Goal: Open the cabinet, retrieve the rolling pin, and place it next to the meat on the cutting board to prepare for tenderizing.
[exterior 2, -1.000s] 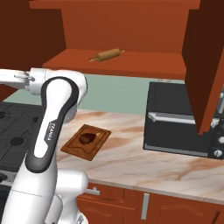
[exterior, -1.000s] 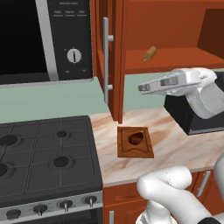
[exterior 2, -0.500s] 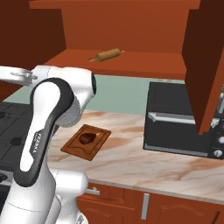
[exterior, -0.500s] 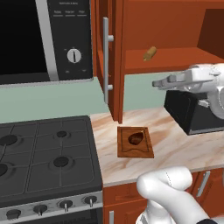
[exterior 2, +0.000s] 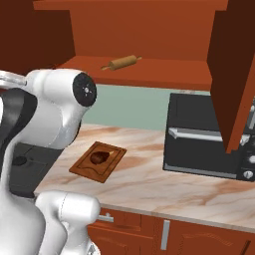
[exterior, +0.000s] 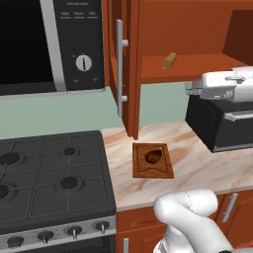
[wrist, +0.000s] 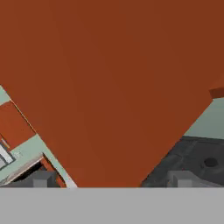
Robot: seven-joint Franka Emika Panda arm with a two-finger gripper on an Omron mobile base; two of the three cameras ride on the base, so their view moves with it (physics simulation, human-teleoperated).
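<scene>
Left base view: hand has swung right across the open cabinet [exterior: 148,59], off the door side.
Rolling pin [exterior: 169,60] lies on the shelf, untouched; gripper [exterior: 190,91] level with the shelf edge, so the reach in looks next. Right base view: both doors stand open, pin alone on the shelf; meat [exterior 2: 98,157] sits on the cutting board [exterior 2: 112,164] below. Hand view: fingertips [wrist: 39,179] set wide apart, nothing between them, door panel close ahead.
</scene>
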